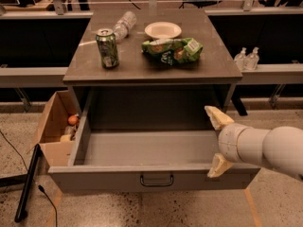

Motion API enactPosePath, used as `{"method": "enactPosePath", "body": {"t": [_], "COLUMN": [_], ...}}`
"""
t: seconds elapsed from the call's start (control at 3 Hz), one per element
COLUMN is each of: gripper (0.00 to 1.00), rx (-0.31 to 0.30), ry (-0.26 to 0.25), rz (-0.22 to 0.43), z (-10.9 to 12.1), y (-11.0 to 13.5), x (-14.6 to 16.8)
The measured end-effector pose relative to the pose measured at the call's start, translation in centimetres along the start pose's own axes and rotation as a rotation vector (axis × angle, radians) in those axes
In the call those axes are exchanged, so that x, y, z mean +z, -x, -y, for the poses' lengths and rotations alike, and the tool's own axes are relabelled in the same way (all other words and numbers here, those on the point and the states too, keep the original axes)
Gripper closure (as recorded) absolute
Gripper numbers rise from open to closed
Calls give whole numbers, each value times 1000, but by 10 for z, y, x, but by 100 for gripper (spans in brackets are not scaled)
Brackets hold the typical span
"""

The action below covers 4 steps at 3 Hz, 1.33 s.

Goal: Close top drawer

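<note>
The pincer [210,142] is at the right end of the top drawer [94,178], carried by a thick white arm [265,148] that enters from the right edge of the view. Its two pale fingers [217,117] stand wide apart and there is nothing between them except the open air over the drawer. The upper finger points toward the back, near the right side wall of the drawer. The lower finger lies over the top edge of the drawer front, close to its right corner; I cannot tell if it touches this edge.

The top drawer is pulled far out from under the counter [85,70], so that its grey floor and both side walls are visible. Its flat grey front faces the camera, with a small dark handle [156,179] in the centre.

On the counter stand a green can [108,48] at the left and a white plate [163,30] further back. A clear plastic bottle [124,24] lies on its side behind the can, and a green snack bag [171,51] lies just in front of the plate.

On the floor to the left of the drawer is an open cardboard box [53,126] with some small things inside. Two small clear bottles [247,59] stand on a ledge to the right of the counter.
</note>
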State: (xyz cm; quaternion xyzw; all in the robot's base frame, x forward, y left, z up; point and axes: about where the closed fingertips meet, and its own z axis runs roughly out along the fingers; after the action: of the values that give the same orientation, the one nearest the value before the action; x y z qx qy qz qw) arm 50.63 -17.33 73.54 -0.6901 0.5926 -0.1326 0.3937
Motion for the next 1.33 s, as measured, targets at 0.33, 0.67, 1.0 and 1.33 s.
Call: {"method": "enactPosePath", "body": {"t": [0.33,0.67,1.0,1.33], "gripper": [0,0,19,42], "rx": [-16,-36,-40,-32], "ry": [-60,-125,-188,-166], "rz": [-20,-43,-57,-63], "z": [15,32,56,60], "y": [-1,-3,-5,-5], "x": [3,5,-1,-12]}}
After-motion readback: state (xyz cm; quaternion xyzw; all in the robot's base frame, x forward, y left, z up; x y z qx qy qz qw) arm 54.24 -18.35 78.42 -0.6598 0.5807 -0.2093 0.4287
